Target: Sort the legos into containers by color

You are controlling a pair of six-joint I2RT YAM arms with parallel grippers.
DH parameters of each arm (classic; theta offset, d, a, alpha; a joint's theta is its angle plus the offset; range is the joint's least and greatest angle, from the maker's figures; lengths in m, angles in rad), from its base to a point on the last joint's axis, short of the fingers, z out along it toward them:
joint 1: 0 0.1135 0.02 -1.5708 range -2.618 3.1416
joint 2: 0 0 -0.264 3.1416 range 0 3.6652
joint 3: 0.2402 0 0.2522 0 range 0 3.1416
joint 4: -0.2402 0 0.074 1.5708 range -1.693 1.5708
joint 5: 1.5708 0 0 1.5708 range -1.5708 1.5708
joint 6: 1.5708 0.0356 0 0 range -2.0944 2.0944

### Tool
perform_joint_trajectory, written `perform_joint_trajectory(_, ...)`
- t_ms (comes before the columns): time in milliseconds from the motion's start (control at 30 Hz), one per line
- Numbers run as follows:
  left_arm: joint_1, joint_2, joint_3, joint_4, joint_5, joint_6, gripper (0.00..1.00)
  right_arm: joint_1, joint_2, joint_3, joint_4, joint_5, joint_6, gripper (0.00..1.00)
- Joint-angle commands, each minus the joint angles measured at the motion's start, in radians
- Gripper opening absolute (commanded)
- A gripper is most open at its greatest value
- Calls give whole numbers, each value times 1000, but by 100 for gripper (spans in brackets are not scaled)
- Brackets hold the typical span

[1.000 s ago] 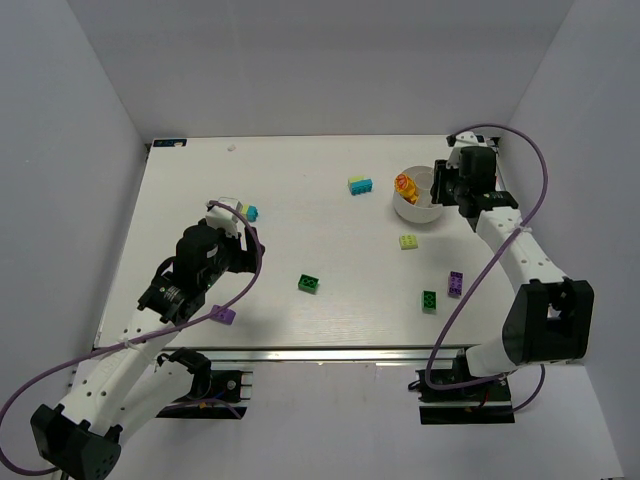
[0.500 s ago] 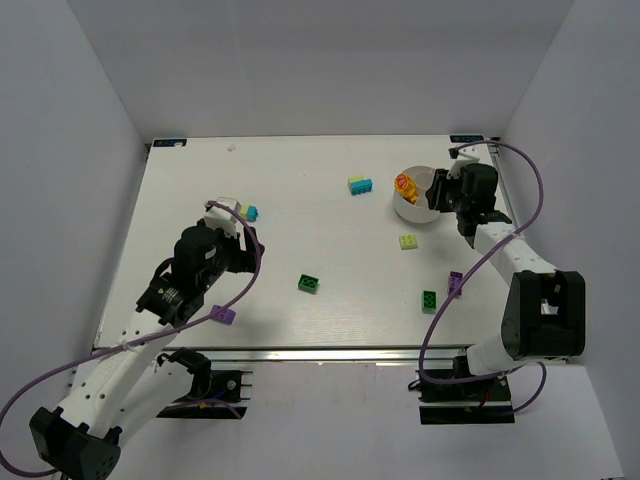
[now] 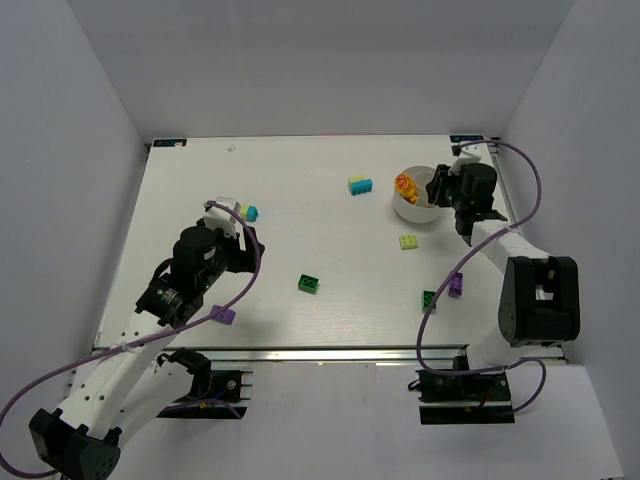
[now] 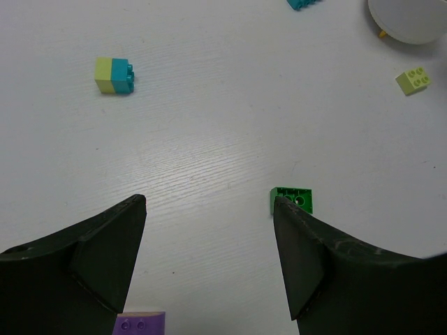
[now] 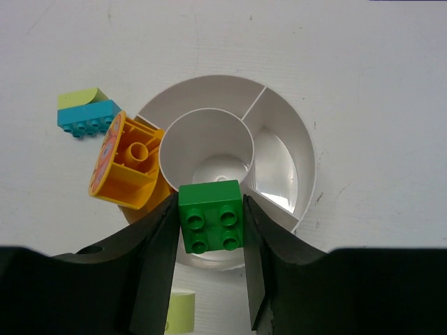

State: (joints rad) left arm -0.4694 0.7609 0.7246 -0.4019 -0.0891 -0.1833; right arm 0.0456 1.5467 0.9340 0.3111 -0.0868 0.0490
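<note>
My right gripper [image 5: 211, 222] is shut on a green brick [image 5: 211, 216] and holds it over the near rim of the round white bowl [image 5: 302, 150]. The bowl has a round middle compartment and a divided outer ring. An orange brick [image 5: 129, 164] lies in the bowl's left outer part. In the top view the right gripper [image 3: 440, 188] is at the bowl's [image 3: 415, 212] right side. My left gripper [image 4: 209, 202] is open and empty above the table. A green brick [image 4: 293, 199] lies by its right fingertip. A purple brick [image 4: 140, 324] lies by its left finger.
Loose on the table: a cyan and yellow-green stack [image 3: 360, 185], a pale yellow-green brick [image 3: 409, 241], a green brick [image 3: 309, 283], another green brick [image 3: 428, 298], a purple brick [image 3: 456, 284], a purple brick [image 3: 226, 315], and a cyan and yellow stack [image 3: 248, 212]. White walls enclose the table.
My right gripper has moved a little down, over the bowl, with the green brick in it, and the right arm has folded back. The left arm has not moved.
</note>
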Motion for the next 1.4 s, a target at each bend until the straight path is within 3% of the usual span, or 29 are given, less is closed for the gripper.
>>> perform_joint_trajectory(0,3,-17,-5,17,11,2,83,-7,19,9,68,4,31,0)
perform_joint_trajectory(233,3,-17,-5,17,9,1,83,-9,49,6,85,5,38,0)
perform_joint_trajectory(333,3,-15,-5,17,8,2,83,-10,61,9,85,16,37,5)
perform_joint_trajectory(400,3,-17,-5,15,6,4,83,-12,65,9,83,16,35,11)
perform_joint_trajectory(467,3,-17,-5,17,6,4,83,-12,66,8,79,7,35,30)
perform_joint_trajectory(500,3,-17,-5,17,6,4,83,-15,66,6,77,4,35,34)
perform_joint_trajectory(533,3,-17,-5,17,8,4,83,-16,66,6,74,-1,35,46)
perform_joint_trajectory(567,3,-17,-5,17,6,2,83,-16,64,5,72,-2,35,50)
perform_joint_trajectory(733,3,-14,-5,17,6,2,83,-21,52,5,54,-10,40,65)
perform_joint_trajectory(900,3,-12,-10,21,22,2,83,-27,12,11,19,-5,41,65)
perform_joint_trajectory(1000,3,-8,-24,54,138,5,67,-32,-68,8,-53,-48,-32,58)
perform_joint_trajectory(1033,3,8,-33,72,184,4,57,-33,-97,5,-79,-170,-169,45)
perform_joint_trajectory(1067,3,23,-31,75,256,1,27,-33,-143,9,-177,-262,-249,32)
perform_joint_trajectory(1100,3,40,-30,80,285,-5,17,-35,-163,12,-249,-386,-353,21)
perform_joint_trajectory(1133,3,78,-30,86,316,-8,8,-33,-186,25,-353,-618,-573,11)
perform_joint_trajectory(1167,3,101,-27,87,339,-24,0,-33,-188,44,-597,-701,-692,11)
perform_joint_trajectory(1200,3,127,-24,87,379,-37,0,-35,-188,69,-727,-770,-804,10)
perform_joint_trajectory(1233,3,184,-18,92,399,-62,0,-32,-177,101,-833,-862,-965,19)
perform_joint_trajectory(1267,-9,211,-11,94,414,-77,18,-32,-172,111,-1007,-893,-1036,27)
perform_joint_trajectory(1367,-18,342,32,61,465,-171,69,-26,-169,118,-1191,-846,-1212,56)
